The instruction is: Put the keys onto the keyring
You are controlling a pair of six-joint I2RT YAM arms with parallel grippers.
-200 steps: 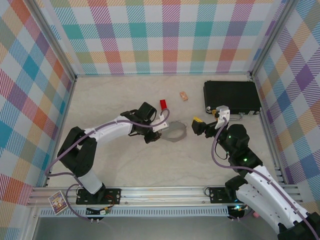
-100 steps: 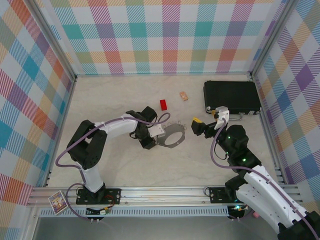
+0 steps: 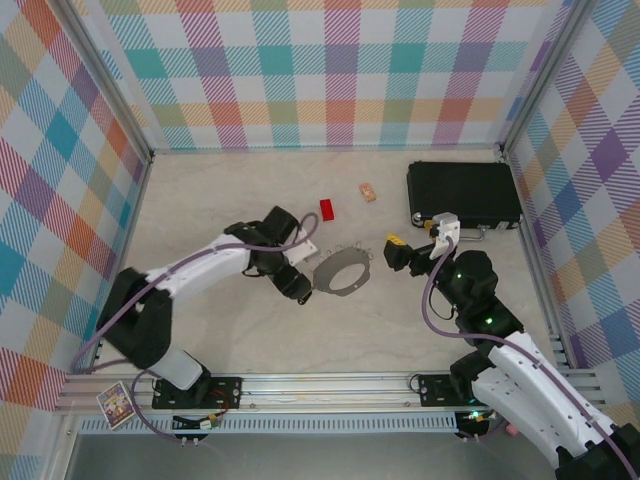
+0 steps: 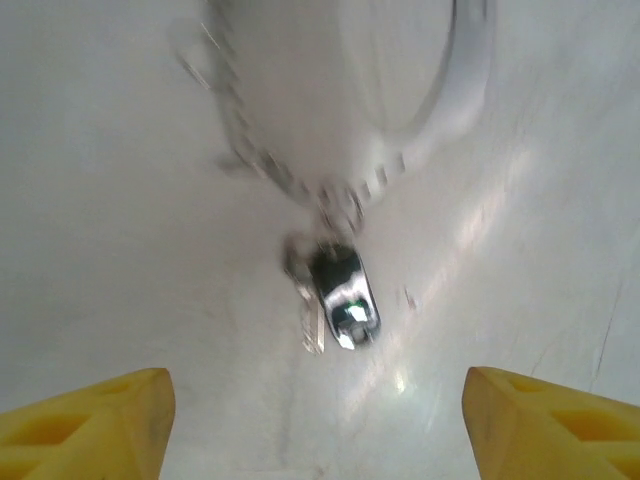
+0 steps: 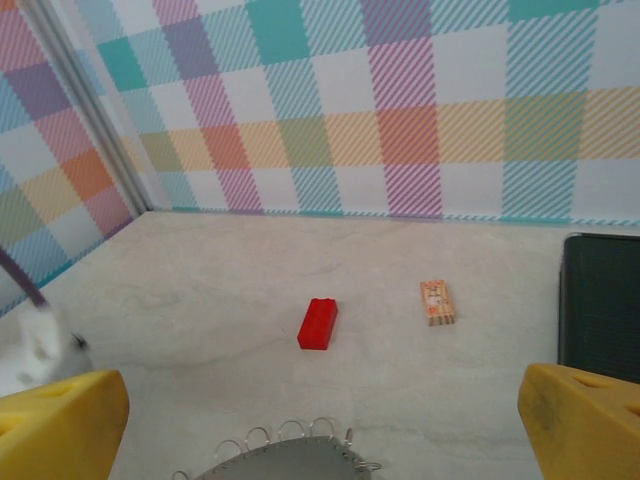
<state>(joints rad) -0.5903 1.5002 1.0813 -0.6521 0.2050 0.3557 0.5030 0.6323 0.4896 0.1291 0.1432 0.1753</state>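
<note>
Ahead of the left gripper's (image 4: 320,425) wide-spread, empty fingers (image 4: 90,415), a small black-headed key (image 4: 342,298) lies on the table (image 4: 120,250) just beside the grey ring's (image 4: 465,90) looped edge. The right gripper (image 3: 393,252), also open and empty, hovers near the ring. The left gripper looks to have just let go of the key, and its fingers are still opening.

Red block (image 3: 327,208): small rectangular brick, flat on my tabletop (image 3: 220,190), toward the back.
Tan block (image 3: 368,191): smaller, near the red block's right, apart from it.
Black case (image 3: 463,194): flat, in my far right corner.
Walls (image 3: 330,70): pastel plaid panels on three sides.
</note>
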